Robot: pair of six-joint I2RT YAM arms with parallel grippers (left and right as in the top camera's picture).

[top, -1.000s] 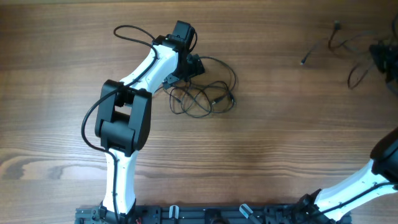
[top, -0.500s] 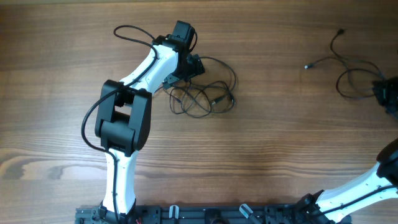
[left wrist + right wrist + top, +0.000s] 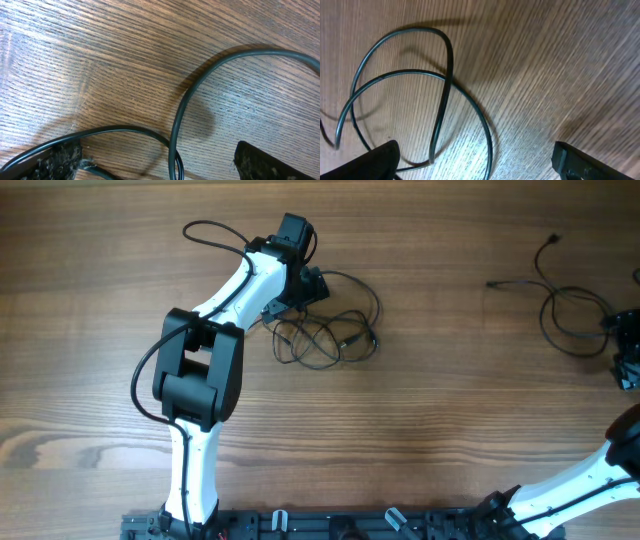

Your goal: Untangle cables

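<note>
The left gripper (image 3: 157, 162), its fingers (image 3: 60, 157) spread wide and holding nothing, hangs low over the wooden tabletop (image 3: 125, 55). A black strand (image 3: 190, 95) arcs across the grain between the two fingers, and a thinner one curls in beside the left finger. From overhead, the left gripper (image 3: 312, 285) sits at the upper left edge of the tangle (image 3: 325, 340), a knot of thin black cables looping out to its right and toward the near side, left of the tabletop's middle. The white left arm (image 3: 215, 330) reaches to it from the rail at the near edge.

Far to the right, the right gripper (image 3: 475, 162) is likewise spread and empty. Below it a single cable (image 3: 442, 85) lies on the wood in two overlapping loops. From overhead, the right gripper (image 3: 628, 350) stands at the frame's right edge, just beside the loop of the single cable (image 3: 548, 315). One end (image 3: 491, 283) trails left and the other (image 3: 553, 240) runs toward the far side. This cable lies well apart from the tangle.
</note>
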